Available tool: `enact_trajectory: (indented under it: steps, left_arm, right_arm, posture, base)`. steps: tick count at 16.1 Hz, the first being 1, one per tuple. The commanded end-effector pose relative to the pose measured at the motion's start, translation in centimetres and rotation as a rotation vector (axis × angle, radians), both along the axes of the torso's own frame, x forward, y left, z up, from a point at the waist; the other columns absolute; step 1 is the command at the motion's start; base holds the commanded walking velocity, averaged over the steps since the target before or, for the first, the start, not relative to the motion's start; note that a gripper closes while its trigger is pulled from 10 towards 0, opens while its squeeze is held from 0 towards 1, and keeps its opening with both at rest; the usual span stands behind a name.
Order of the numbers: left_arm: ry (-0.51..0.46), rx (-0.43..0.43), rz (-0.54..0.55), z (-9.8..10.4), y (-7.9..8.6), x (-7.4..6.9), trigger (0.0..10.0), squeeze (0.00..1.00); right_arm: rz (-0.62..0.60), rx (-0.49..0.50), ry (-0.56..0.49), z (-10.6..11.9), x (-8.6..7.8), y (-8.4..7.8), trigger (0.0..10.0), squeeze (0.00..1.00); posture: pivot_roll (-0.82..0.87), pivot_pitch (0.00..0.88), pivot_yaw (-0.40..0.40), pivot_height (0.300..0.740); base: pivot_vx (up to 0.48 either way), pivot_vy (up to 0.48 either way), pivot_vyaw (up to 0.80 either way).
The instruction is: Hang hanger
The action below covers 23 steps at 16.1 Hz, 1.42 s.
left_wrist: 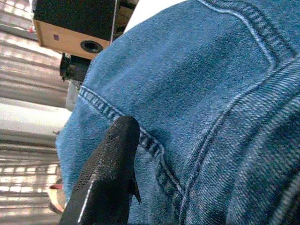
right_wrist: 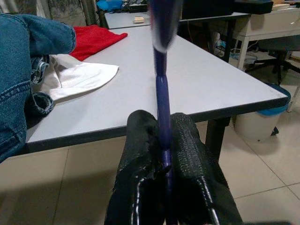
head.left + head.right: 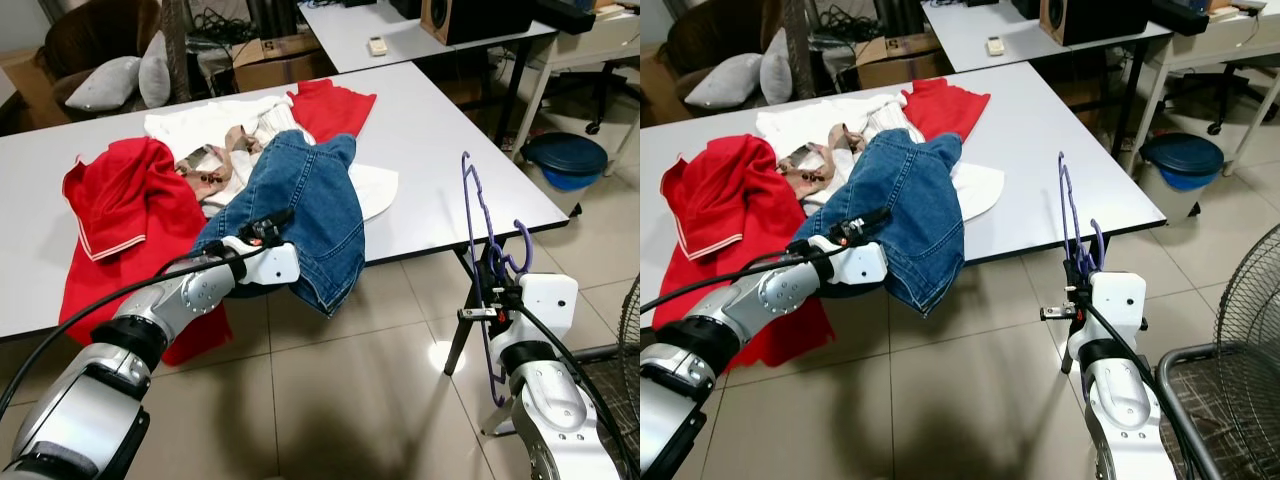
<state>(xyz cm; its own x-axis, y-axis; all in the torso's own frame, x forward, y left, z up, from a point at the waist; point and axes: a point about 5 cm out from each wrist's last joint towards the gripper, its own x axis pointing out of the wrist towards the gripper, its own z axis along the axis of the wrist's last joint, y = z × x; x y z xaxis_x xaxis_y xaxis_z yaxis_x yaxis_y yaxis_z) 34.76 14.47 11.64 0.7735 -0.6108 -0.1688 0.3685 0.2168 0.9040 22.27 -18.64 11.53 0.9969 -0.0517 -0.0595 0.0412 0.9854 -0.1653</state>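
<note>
I have the grey table [image 3: 440, 150] ahead of me, running from about nine o'clock round to two o'clock, with a heap of clothes on its near half. The biggest piece is the denim jacket [image 3: 305, 205], which lies over the table's front edge at roughly twelve o'clock and hangs partly toward the tiled floor. At ten o'clock of it sits a red polo shirt [image 3: 125, 215], which also drapes over the edge, and behind both are a white garment [image 3: 215, 120] and a second red cloth [image 3: 330, 105].

My left gripper [image 3: 268, 228] is pressed against the denim at the jacket's lower left side; the left wrist camera shows one black finger [image 1: 110, 173] lying on a seam, but I cannot tell from this whether the jaws have cloth between them (the second finger is hidden).

My right gripper [image 3: 494, 268] is at about four o'clock, just off the table's corner, clamped on the middle of the purple hanger [image 3: 476, 225], near the hook. The hanger stands roughly upright, one shoulder end up and the hook out to the side, apart from the jacket and clear of the tabletop.

As I judge it, the hanger is secured and the jacket is within reach, so the pick-up part is done. Left to do: bring hanger and jacket together and feed the hanger into the shoulders; no rail is in view.
</note>
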Motion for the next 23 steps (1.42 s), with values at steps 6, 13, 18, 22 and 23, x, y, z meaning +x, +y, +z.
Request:
enact_trajectory:
  steps: [6,13,18,22,23]
  left_arm:
    - [0.083,-0.011,-0.114,2.0,0.7,-0.1,0.0,0.0]
    - [0.137,0.034,-0.209,3.7,1.6,-0.7,0.9,0.0]
    - [0.246,-0.166,-0.122,5.7,-0.2,1.2,0.0,0.0]
    - [0.252,-0.457,0.078,11.4,-4.0,5.8,0.0,0.0]
    - [0.252,-0.534,0.129,13.1,-4.4,6.4,0.0,0.0]
  right_arm:
    - [0.0,-0.009,-0.025,0.4,-0.3,-0.1,10.0,0.0]
    - [0.001,-0.004,-0.005,-0.1,-0.9,0.2,10.0,0.0]
    - [0.013,0.012,-0.028,0.4,-0.8,0.4,10.0,0.0]
    - [0.155,0.152,-0.188,3.0,-1.0,1.4,10.0,0.0]
    - [0.227,0.214,-0.246,4.3,-1.5,2.0,10.0,0.0]
  posture:
    - [-0.06,0.0,0.165,0.74]
    - [-0.04,0.0,0.173,0.74]
    - [-0.03,0.0,0.171,0.74]
    - [-0.03,0.0,0.166,0.74]
    - [-0.03,0.0,0.172,0.74]
  base:
    - [0.0,0.0,0.0]
    - [0.0,0.0,0.0]
    - [0.0,0.0,0.0]
    - [0.0,0.0,0.0]
    - [0.0,0.0,0.0]
